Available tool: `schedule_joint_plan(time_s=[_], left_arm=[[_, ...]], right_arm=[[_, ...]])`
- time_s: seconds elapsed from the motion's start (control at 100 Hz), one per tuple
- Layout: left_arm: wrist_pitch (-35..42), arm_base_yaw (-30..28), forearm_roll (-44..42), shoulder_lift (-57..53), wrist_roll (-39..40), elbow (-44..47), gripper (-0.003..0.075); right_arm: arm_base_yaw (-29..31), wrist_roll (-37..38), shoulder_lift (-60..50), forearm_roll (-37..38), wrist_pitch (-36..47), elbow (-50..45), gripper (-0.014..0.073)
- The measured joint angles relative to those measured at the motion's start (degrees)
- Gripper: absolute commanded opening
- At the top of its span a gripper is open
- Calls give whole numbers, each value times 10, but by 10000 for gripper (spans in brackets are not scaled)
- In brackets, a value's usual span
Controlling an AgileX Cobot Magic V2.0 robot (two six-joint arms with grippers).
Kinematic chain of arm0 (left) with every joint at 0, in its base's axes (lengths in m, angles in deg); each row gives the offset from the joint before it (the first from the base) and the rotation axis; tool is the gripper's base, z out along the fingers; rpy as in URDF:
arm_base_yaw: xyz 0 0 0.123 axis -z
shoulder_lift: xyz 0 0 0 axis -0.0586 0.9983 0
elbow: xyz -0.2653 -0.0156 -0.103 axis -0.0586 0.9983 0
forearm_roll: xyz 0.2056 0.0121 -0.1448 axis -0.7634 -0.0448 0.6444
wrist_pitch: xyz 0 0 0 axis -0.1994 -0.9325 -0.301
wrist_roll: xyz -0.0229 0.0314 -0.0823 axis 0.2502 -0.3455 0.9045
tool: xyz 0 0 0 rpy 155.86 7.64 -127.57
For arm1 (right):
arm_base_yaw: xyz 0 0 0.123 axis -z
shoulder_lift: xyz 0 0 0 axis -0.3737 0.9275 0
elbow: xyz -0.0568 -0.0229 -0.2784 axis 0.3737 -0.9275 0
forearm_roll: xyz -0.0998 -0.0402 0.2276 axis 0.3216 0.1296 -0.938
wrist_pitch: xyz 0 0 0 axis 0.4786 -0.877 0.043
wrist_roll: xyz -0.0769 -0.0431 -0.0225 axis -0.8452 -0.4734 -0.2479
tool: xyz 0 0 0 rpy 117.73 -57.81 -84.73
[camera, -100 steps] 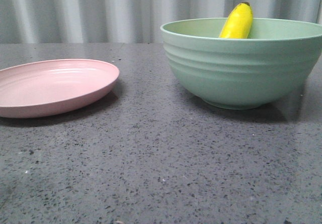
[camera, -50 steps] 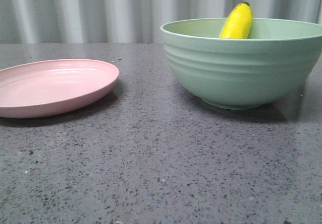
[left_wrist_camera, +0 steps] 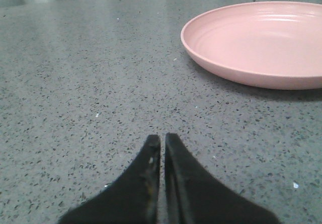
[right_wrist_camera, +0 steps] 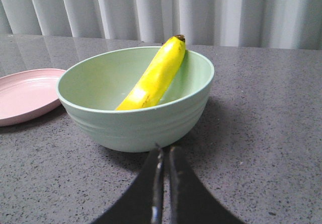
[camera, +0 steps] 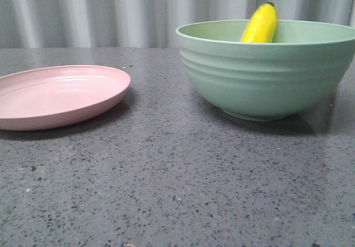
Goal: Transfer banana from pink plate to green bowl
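The yellow banana [camera: 260,24] leans inside the green bowl [camera: 266,75] at the right of the front view, its dark tip above the far rim. The right wrist view shows the banana [right_wrist_camera: 156,75] propped against the wall of the bowl [right_wrist_camera: 136,118]. The pink plate [camera: 55,94] sits empty at the left; it also shows in the left wrist view [left_wrist_camera: 256,43] and the right wrist view [right_wrist_camera: 22,95]. My left gripper [left_wrist_camera: 162,139] is shut and empty over bare table, short of the plate. My right gripper [right_wrist_camera: 165,151] is shut and empty, just short of the bowl.
The dark speckled stone table [camera: 177,186] carries only the plate and bowl. A pale pleated curtain [camera: 111,14] hangs behind the table's far edge. Neither arm shows in the front view.
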Motion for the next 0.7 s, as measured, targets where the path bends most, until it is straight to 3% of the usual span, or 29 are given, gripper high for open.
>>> schedule_joint_plan(time_s=[0.7], left_arm=[[-1, 0, 0, 0, 0, 0, -20]], right_arm=[[1, 0, 0, 0, 4, -7, -64]])
